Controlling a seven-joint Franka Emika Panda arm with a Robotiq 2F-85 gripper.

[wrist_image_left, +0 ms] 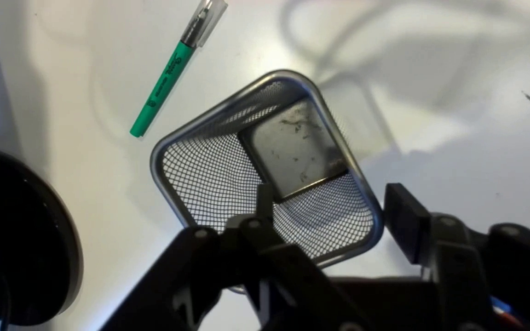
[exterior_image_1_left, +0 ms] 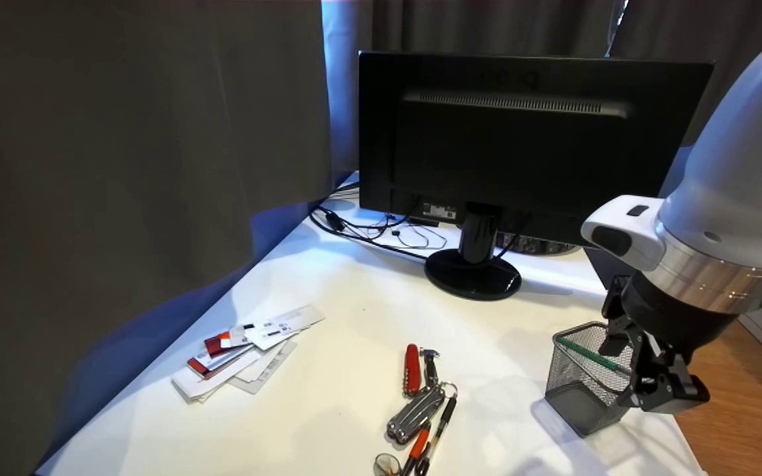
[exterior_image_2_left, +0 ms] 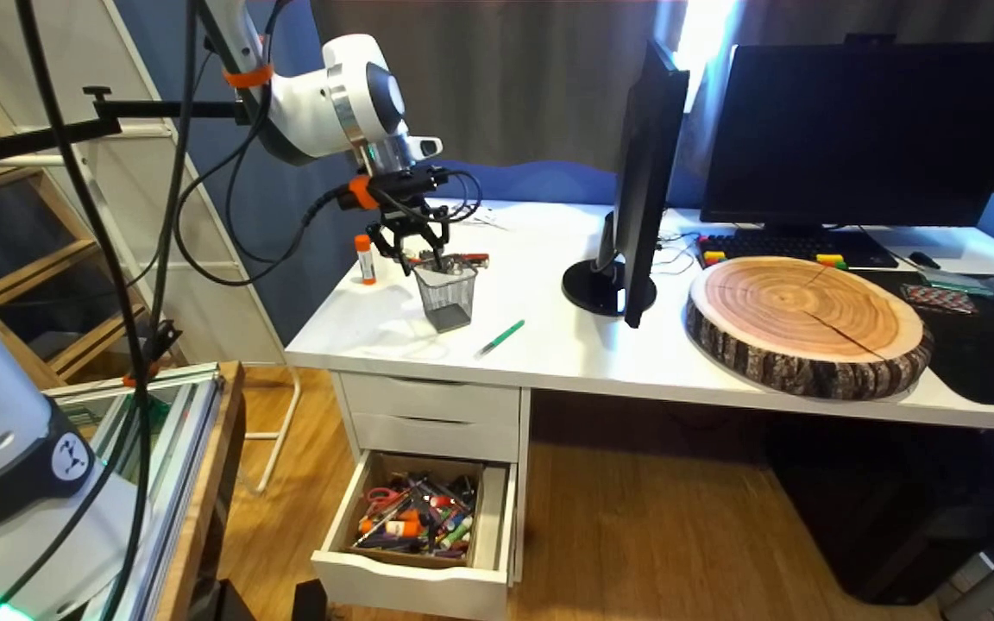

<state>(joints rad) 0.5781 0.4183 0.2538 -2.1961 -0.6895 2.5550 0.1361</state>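
Low over cup (wrist_image_left: 288, 151), jaws apart

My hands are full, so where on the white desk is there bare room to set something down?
Bare desk shows between the card pile and the red pocketknife, and between that pocketknife and the monitor base. It is crowded around the multitool and pens, and at the mesh holder, where the claw hangs close and a green pen lies nearby.
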